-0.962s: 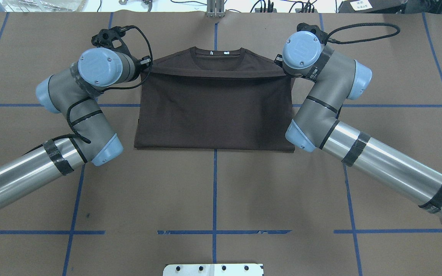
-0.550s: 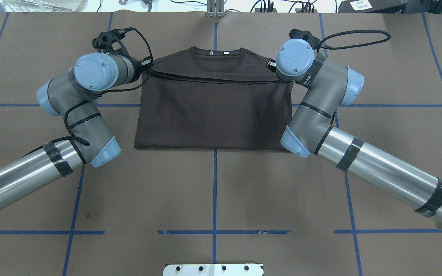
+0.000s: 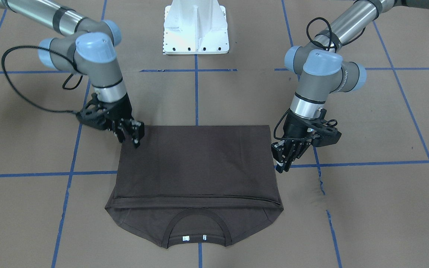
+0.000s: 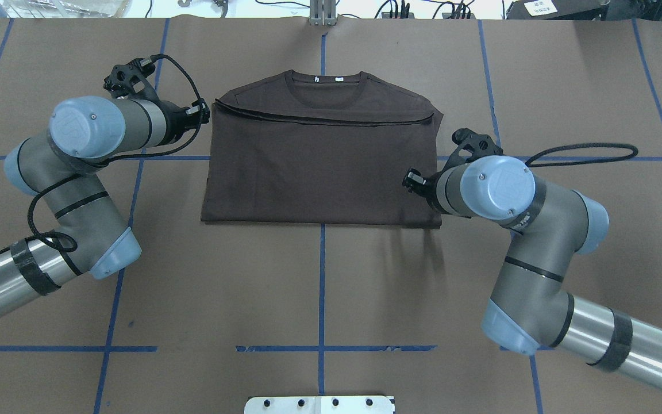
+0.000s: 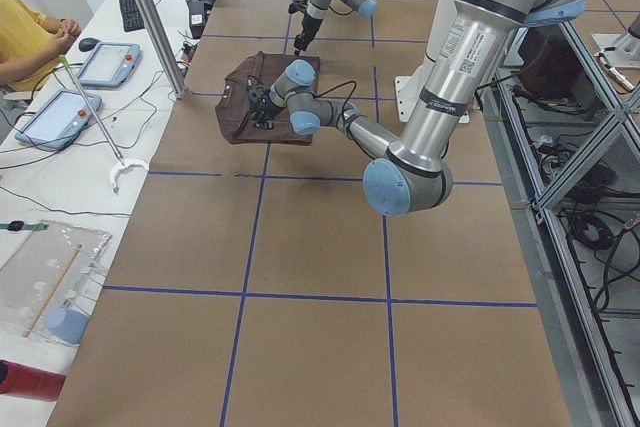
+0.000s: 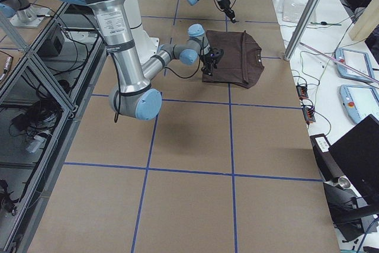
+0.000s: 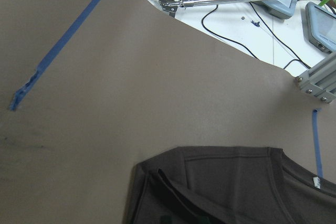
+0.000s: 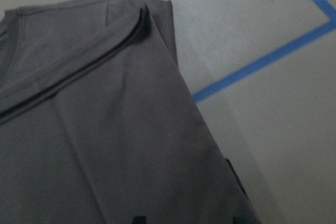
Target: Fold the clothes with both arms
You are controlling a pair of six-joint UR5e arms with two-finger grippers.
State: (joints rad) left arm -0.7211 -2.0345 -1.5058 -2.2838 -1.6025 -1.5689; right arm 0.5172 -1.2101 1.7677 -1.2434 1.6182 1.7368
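The clothes, one dark brown t-shirt (image 4: 319,167), lie flat on the table with the hem folded up to just below the collar (image 4: 322,80). The white neck tags (image 3: 195,238) show in the front-facing view. My left gripper (image 4: 203,112) hovers just outside the shirt's far left corner, open and empty; it also shows beside the shirt's edge (image 3: 283,158). My right gripper (image 4: 413,180) hangs over the shirt's right edge near the folded side, open, holding nothing (image 3: 130,136). The right wrist view shows the layered hem corner (image 8: 142,17).
The white base pedestal (image 3: 196,29) stands at the robot's side of the table. Blue tape lines (image 4: 322,287) cross the brown tabletop. A seated person (image 5: 20,37), control pendants and a metal post (image 5: 150,17) are beyond the far edge.
Both grippers have let go of the hem, which now lies flat. The right gripper drew back toward the robot along the shirt's right edge; the left moved outward to the left.
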